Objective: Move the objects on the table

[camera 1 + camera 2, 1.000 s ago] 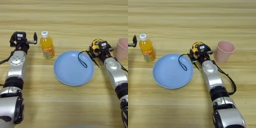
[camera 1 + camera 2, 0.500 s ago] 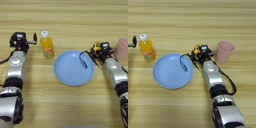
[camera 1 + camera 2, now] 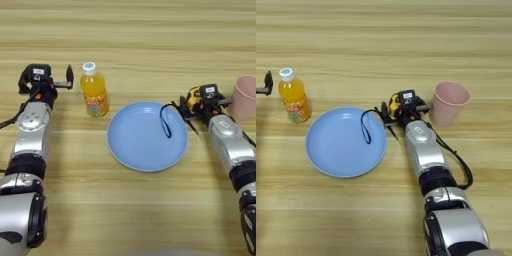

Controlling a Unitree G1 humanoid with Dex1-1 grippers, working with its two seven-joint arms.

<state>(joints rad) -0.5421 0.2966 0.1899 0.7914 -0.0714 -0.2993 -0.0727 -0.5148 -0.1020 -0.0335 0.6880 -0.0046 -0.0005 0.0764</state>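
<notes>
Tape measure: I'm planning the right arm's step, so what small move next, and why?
Probably open the right gripper and let go of the tape measure beside the blue plate: the right gripper is on it beside the plate's rim, and its cord loop already lies there.

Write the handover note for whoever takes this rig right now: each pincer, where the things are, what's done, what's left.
Right pincer: at the yellow-and-black tape measure, between the blue plate and the pink cup; grip unclear. The measure's black cord loop lies over the plate's right edge.
Left pincer: idle at the table's left side, beside the orange-drink bottle.
Bottle and cup stand upright on the table.
Done: nothing sits fully on the plate.
Left: tape measure, bottle and cup all remain to be moved.
</notes>
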